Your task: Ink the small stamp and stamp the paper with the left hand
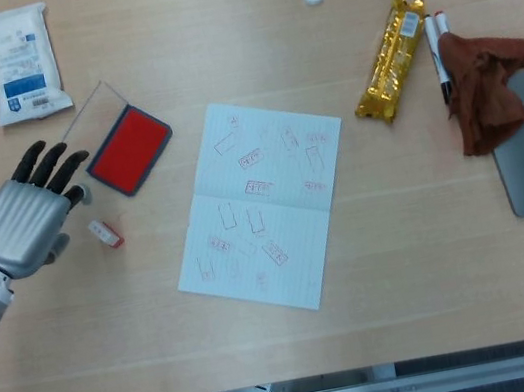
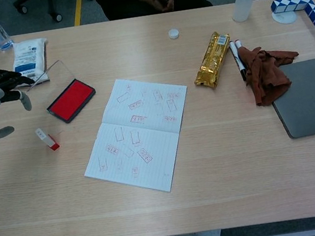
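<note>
We see the left hand (image 1: pixel 25 220) above the table (image 1: pixel 406 262) with fingers spread and nothing in it. Just to its right the small stamp (image 1: pixel 104 233) lies on its side, untouched. Beyond its fingertips sits the open red ink pad (image 1: pixel 129 148), and further right lies the paper (image 1: pixel 261 204), already covered in red stamp marks. The right hand is out of sight.
</note>
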`<action>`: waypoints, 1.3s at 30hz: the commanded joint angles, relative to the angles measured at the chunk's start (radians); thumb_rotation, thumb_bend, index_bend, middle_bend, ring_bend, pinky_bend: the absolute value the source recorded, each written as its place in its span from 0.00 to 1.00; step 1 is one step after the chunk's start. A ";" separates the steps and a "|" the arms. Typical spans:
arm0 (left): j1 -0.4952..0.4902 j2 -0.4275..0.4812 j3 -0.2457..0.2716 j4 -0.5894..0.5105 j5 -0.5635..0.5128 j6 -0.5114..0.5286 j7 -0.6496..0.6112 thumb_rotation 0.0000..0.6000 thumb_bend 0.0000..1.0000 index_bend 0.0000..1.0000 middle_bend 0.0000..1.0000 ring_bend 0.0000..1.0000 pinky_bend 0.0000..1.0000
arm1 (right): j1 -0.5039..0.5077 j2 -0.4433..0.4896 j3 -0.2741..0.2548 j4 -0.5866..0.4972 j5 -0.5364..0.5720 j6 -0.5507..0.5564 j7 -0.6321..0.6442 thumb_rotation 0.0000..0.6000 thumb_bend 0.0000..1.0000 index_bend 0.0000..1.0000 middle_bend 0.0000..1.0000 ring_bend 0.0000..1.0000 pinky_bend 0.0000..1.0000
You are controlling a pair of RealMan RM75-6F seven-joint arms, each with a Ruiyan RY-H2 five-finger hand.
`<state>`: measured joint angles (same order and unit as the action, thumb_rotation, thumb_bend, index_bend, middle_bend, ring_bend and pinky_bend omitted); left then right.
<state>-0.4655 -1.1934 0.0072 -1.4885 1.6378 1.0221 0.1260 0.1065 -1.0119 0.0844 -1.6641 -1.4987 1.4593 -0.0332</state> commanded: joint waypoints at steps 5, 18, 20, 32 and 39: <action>-0.035 -0.035 0.013 0.028 -0.011 -0.049 0.024 1.00 0.24 0.39 0.09 0.01 0.01 | -0.004 -0.001 -0.001 0.009 0.008 0.002 0.004 1.00 0.16 0.31 0.36 0.30 0.32; -0.061 -0.083 0.046 0.097 -0.011 -0.073 0.039 1.00 0.24 0.42 0.09 0.01 0.01 | -0.003 -0.005 -0.004 0.013 0.009 -0.005 0.005 1.00 0.16 0.31 0.36 0.30 0.32; -0.061 -0.086 0.050 0.099 -0.011 -0.070 0.035 1.00 0.24 0.42 0.09 0.01 0.01 | -0.003 -0.005 -0.004 0.011 0.009 -0.005 0.003 1.00 0.16 0.31 0.36 0.30 0.32; -0.071 -0.120 0.064 0.136 -0.025 -0.077 0.034 1.00 0.24 0.43 0.10 0.01 0.01 | -0.007 -0.001 -0.007 0.004 0.013 -0.003 -0.001 1.00 0.16 0.31 0.36 0.30 0.32; -0.075 -0.139 0.072 0.156 -0.033 -0.081 0.028 1.00 0.24 0.45 0.10 0.01 0.01 | -0.008 -0.001 -0.008 0.005 0.014 -0.003 0.001 1.00 0.16 0.31 0.36 0.30 0.32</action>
<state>-0.5399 -1.3307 0.0781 -1.3345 1.6051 0.9408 0.1558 0.0982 -1.0131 0.0760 -1.6590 -1.4849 1.4559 -0.0323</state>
